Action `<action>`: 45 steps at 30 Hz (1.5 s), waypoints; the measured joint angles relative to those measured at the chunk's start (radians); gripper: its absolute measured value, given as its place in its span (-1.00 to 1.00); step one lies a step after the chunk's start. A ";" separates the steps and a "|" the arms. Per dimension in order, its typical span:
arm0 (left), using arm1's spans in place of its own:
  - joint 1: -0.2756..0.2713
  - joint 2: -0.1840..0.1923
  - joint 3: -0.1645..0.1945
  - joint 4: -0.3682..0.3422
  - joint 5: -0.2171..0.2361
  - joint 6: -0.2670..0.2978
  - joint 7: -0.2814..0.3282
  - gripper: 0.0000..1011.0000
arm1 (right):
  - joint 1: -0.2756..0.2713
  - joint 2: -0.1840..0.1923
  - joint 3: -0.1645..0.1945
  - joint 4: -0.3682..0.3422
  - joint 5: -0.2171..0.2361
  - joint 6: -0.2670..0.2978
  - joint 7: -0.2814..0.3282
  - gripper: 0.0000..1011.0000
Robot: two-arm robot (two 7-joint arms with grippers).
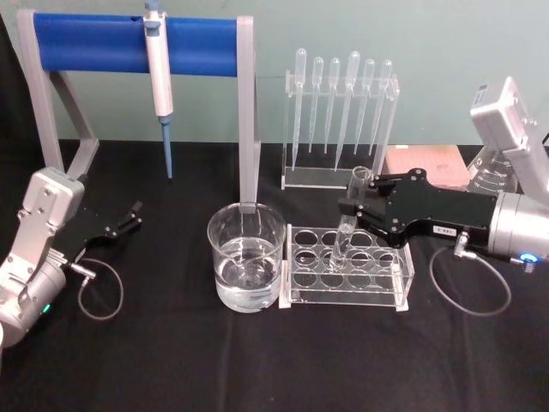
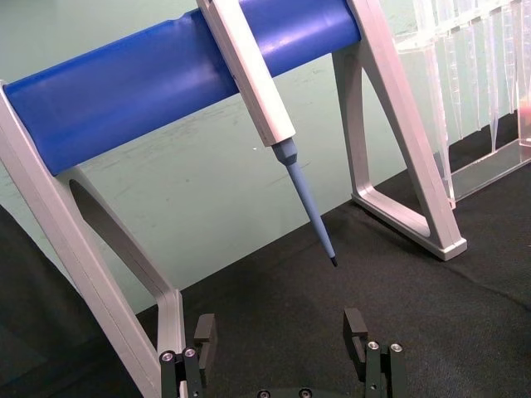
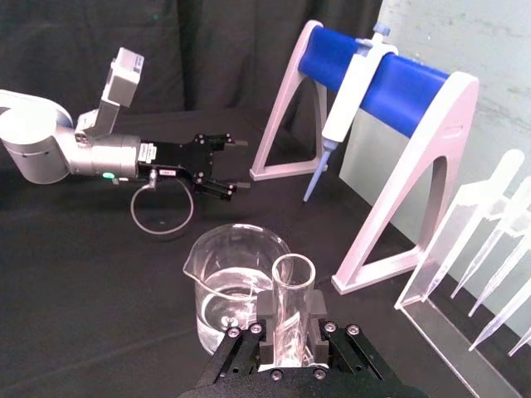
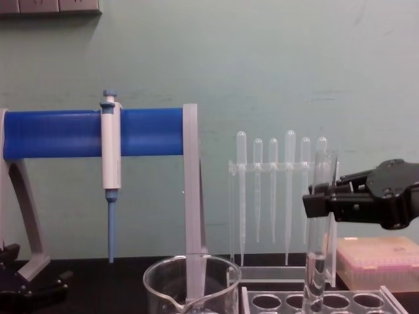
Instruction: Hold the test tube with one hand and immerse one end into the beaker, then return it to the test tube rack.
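Test tube (image 1: 347, 225) glass stands upright right of centre in the head view, its round bottom down in a hole of the clear rack (image 1: 347, 268) and its open rim above my fingers. My right gripper (image 1: 353, 209) comes in from the right edge of that frame, black body on a silver wrist, and its two fingers are closed against the tube's upper part, one on each side. In the right wrist view the tube (image 3: 292, 303) rises between my finger pads (image 3: 267, 308) at the bottom centre, rim open toward the camera. In the chest view the same tube (image 4: 319, 235) runs nearly vertical at the right, with my right gripper (image 4: 317, 201) clamped on it from the right edge.

The beaker (image 1: 246, 257) sits just left of the rack, at the centre of the head view, with clear liquid in its lower part; the tube is beside it, not in it. In the chest view its rim (image 4: 192, 275) shows at the bottom centre.

My left gripper (image 1: 129, 219) rests at the lower left of the head view, fingers spread apart and holding nothing. Behind, at the upper left, a white-and-blue pipettor (image 1: 159, 77) hangs on a blue-barred stand (image 1: 103, 45), and plastic pipettes (image 1: 341, 107) hang in a clear holder at the upper centre.
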 joint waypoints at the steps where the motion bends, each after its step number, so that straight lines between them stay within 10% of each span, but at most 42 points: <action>1: 0.000 0.000 0.000 0.000 0.000 0.000 0.000 0.98 | -0.001 -0.002 -0.001 0.002 -0.002 0.000 0.000 -0.52; 45: 0.000 0.000 0.000 0.000 0.000 0.000 0.000 0.98 | -0.028 -0.062 -0.008 0.078 -0.051 -0.041 0.015 -0.52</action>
